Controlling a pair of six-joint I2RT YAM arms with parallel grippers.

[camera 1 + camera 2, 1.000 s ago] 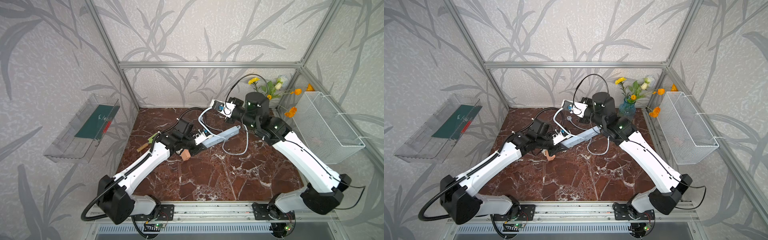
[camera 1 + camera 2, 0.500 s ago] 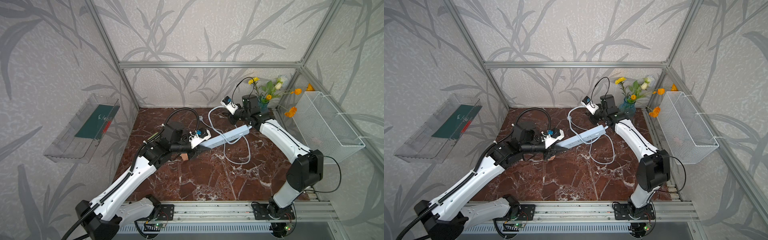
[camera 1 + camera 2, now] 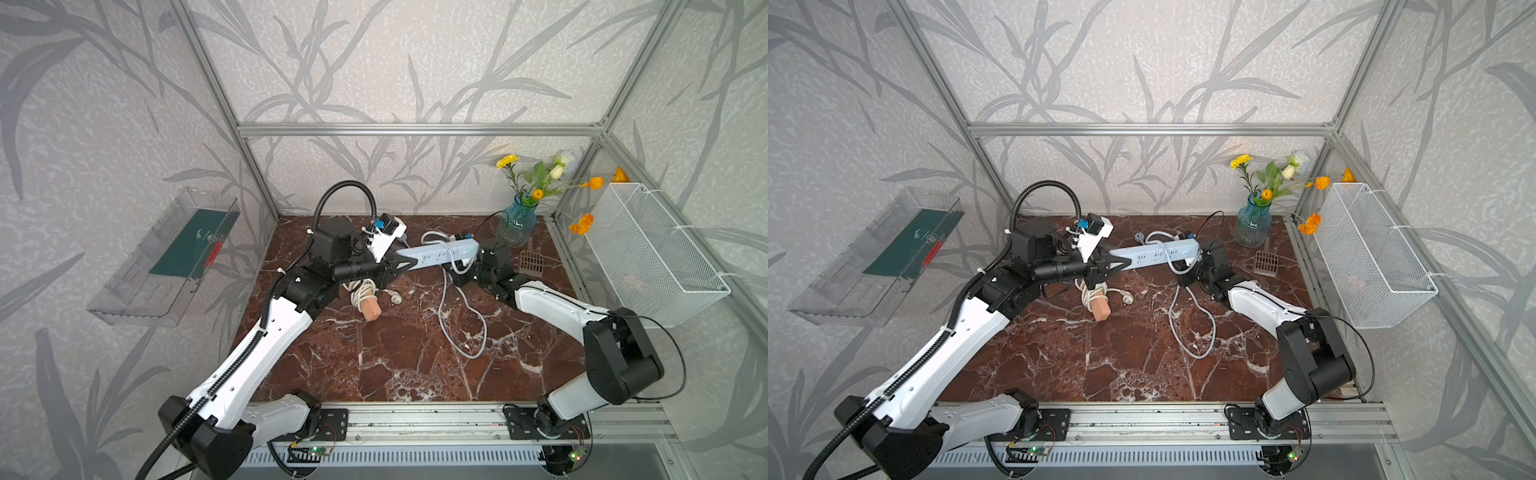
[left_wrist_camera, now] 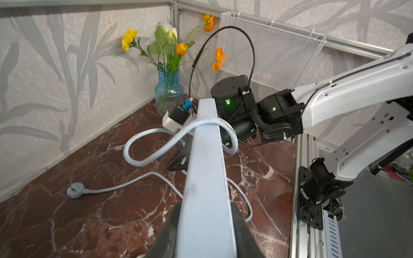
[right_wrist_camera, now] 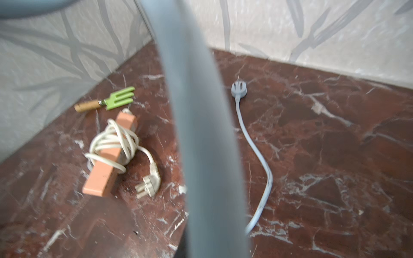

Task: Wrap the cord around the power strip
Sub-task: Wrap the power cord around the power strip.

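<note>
Power strip lifted between the two arms, one turn of cord on it.

The left gripper (image 3: 409,262) clamps its fingers (image 4: 169,227) tight on one end of the pale blue power strip (image 3: 440,252), which juts out past the fingertips, clear of the table (image 3: 395,353). A loop of cord (image 4: 143,160) crosses the strip near its far end. There the right gripper (image 3: 465,270) is pinched closed on the cord; slack trails to the marble below its fingers.

A: Walls?
B: Grey leaf-print wallpaper (image 3: 374,62), alu frame bars (image 3: 415,129).
A: Floor?
B: Red-brown marble (image 3: 395,353), white veins. Clear shelf (image 3: 137,299) on one wall, wire basket (image 3: 648,249) opp. — soft, even light.
</note>
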